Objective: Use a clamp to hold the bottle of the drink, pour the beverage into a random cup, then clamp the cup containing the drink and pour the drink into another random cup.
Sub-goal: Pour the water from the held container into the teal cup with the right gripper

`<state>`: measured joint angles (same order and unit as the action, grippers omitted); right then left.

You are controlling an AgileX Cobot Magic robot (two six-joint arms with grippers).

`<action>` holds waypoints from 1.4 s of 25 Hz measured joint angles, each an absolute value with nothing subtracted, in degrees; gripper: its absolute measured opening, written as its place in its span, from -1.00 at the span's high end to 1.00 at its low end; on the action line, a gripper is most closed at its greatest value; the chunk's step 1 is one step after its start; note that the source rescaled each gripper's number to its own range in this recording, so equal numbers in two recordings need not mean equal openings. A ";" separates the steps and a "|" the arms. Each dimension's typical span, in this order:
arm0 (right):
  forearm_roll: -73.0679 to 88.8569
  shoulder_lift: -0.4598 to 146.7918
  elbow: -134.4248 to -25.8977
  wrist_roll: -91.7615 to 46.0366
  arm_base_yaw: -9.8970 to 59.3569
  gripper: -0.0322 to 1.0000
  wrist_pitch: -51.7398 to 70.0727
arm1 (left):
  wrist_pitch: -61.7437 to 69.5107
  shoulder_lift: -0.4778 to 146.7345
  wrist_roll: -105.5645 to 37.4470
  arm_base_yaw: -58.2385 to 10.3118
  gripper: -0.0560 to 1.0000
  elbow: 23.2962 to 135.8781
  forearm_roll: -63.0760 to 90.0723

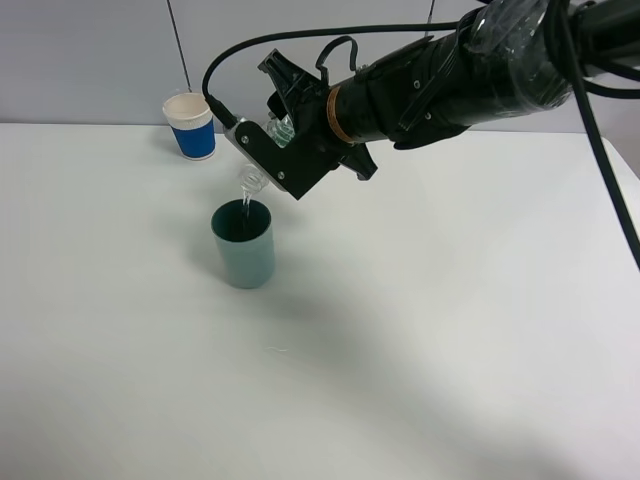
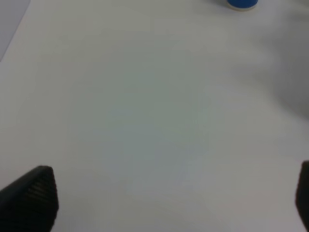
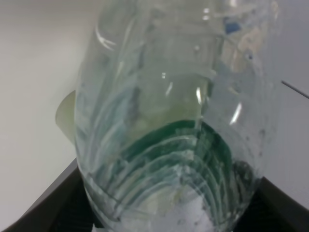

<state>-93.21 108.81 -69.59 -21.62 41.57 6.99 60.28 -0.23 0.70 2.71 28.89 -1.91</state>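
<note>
**Table (image 1: 450, 330).** White and flat. We noted its far edge at 12 o'clock, against a grey wall (image 1: 90, 50). In the high view, bare top lay open from 3 o'clock round through 6 to 9 o'clock of the teal cup (image 1: 243, 245).

**Blue-and-white cup (image 1: 190, 126).** It stood upright at 11 o'clock of the teal cup, well apart from it and near the far edge. Only its blue foot (image 2: 242, 4) showed in the left wrist view.

**Right arm (image 1: 470, 70).** Thick, black and cabled, it entered from 2 o'clock and hung over the table. Its end sat between the two cups in the high view.

**Right claw (image 1: 265, 150).** We recorded it clamped on the bottle (image 1: 250, 180).

**Left claw (image 2: 166, 200).** Its jaws stood wide apart with nothing between them, over bare table.

**Bottle.** Clear ribbed plastic with a dark green label (image 3: 193, 154). It was held above the teal cup, tipped steeply with its mouth down toward 7 o'clock. A thin stream of clear water (image 1: 245, 206) ran from the mouth into that cup.

**Teal cup.** Straight-sided, upright and dark inside, it stood left of mid-table. We could not tell its fill level.

**Pale rounded shape (image 3: 65, 116).** It showed behind the bottle in the right wrist view, and we could not identify it.
</note>
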 joint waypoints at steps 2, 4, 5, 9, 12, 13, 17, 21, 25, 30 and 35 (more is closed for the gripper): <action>-93.60 108.81 -69.59 -21.62 41.57 0.93 6.99 | 60.28 -0.23 0.70 2.71 -0.99 28.89 -1.91; -94.60 108.81 -69.59 -21.62 41.57 0.93 6.99 | 60.28 -0.23 0.70 2.71 -0.99 28.89 -1.91; -94.78 108.81 -69.59 -21.62 41.59 0.93 6.99 | 60.28 -0.23 0.70 2.71 -0.99 28.89 -1.91; -95.29 108.81 -69.59 -21.62 41.59 0.93 6.99 | 60.28 -0.23 0.70 2.71 -0.99 28.89 -1.91; -96.37 108.81 -69.59 -21.62 41.59 0.93 7.05 | 60.28 -0.23 0.70 2.71 -0.99 28.89 -1.91; -96.50 108.81 -69.59 -21.62 41.59 0.93 7.10 | 60.28 -0.23 0.70 2.71 -0.99 28.89 -1.91; -97.77 108.81 -69.59 -21.62 41.59 0.93 7.10 | 60.28 -0.23 0.70 2.71 -0.99 28.89 -1.91; -99.09 108.81 -69.59 -21.62 41.59 0.93 7.16 | 60.28 -0.23 0.70 2.71 -0.99 28.89 -1.91; -99.20 108.81 -69.59 -21.62 41.59 0.93 7.16 | 60.28 -0.23 0.70 2.71 -0.99 28.89 -1.91; -99.20 108.81 -69.68 -21.62 41.59 0.93 7.16 | 60.28 -0.23 0.70 2.71 -0.99 28.89 -1.91; -99.21 108.81 -69.68 -21.62 41.59 0.93 7.38 | 60.28 -0.23 0.70 2.71 -0.99 28.89 -1.91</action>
<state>-99.21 108.81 -69.68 -21.62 41.59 7.38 60.28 -0.23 0.70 2.71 28.89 -1.91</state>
